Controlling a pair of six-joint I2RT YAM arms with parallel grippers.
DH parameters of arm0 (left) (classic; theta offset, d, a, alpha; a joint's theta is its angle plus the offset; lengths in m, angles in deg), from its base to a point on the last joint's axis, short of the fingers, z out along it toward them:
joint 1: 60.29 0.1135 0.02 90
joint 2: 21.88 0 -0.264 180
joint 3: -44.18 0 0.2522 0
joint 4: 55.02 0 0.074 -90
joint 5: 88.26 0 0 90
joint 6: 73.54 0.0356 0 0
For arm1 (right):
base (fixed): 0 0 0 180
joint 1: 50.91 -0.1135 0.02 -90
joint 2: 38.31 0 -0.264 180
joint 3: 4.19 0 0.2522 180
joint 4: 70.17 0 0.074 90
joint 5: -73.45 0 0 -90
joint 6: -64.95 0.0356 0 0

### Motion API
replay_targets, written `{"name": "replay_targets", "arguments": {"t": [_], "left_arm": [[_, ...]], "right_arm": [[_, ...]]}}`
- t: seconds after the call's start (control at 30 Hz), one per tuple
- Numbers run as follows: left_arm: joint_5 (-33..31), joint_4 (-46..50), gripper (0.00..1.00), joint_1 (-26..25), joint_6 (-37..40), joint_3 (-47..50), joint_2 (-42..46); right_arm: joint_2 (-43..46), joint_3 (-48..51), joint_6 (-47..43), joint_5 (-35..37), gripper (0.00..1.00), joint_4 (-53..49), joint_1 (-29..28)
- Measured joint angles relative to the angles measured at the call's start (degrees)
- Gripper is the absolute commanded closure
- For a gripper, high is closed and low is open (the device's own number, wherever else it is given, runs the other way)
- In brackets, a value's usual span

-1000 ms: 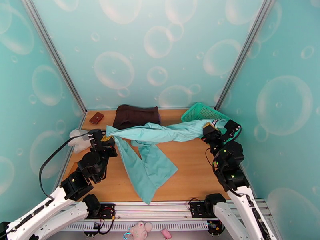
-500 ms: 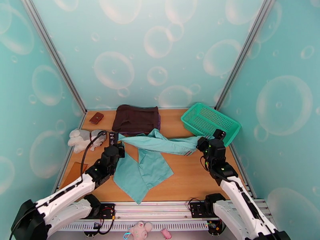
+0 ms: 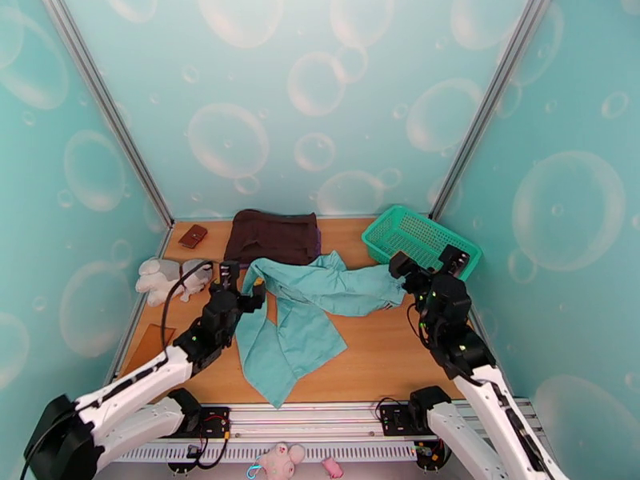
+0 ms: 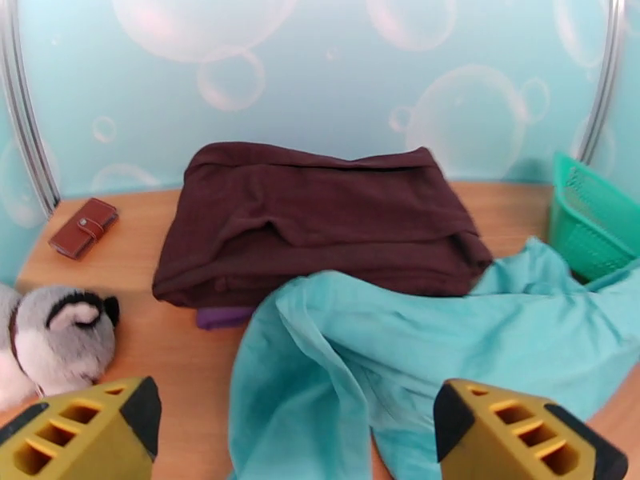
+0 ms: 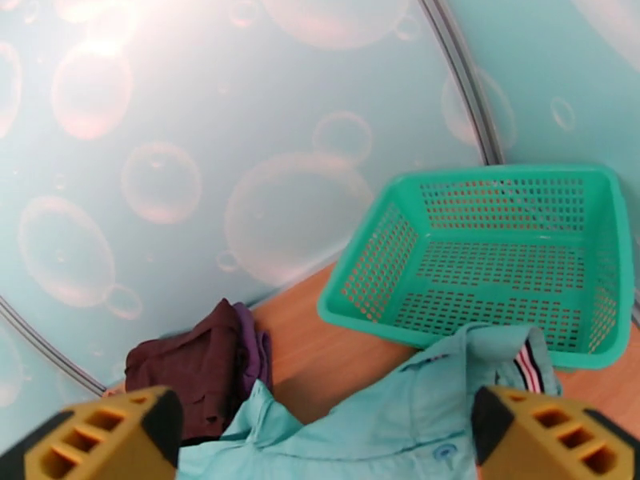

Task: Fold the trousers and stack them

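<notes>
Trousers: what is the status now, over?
Left gripper open, right gripper open, nothing held. Trousers crumpled on table, unfolded. Brown garment just behind them.

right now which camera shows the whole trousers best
The top external view: the trousers lie mostly in sight, spread from beside the green basket toward the near edge of the table. The left wrist view catches a rumpled stretch before the brown garment; the right wrist view, the striped waistband end.
</notes>
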Motion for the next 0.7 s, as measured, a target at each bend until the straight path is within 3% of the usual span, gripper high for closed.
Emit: {"name": "replay_targets", "arguments": {"t": [0.1,0.2,0.27,0.37,0.5,0.7], "left_arm": [[3.58,3.04,0.05,-2.91,-6.58,5.07,3.19],[4.59,7.52,0.08,-9.7,-12.28,6.97,0.44],[4.13,9.97,0.08,-12.9,-15.65,6.99,-2.43],[0.31,14.4,0.08,-15.58,-20.92,5.86,-7.8],[-5.75,18.73,0.07,-18.16,-27.43,3.58,-13.46],[-9.62,20.17,0.12,-19.65,-34.69,3.21,-16.94]], "right_arm": [[-0.15,3.82,2.21,-1.73,0.11,-2.84,-4.28],[-2.49,10.1,5.66,-0.26,0.12,-4.98,-14.08],[-5.79,13.29,7.98,1.51,0.12,-5.97,-20.37],[-11.61,15.82,10.64,4.5,0.11,-5.49,-25.18],[-19.87,16.52,12.24,8.35,0.11,-1.49,-26.71],[-29.31,16.52,12.39,10.25,0.11,5.64,-25.09]]}}
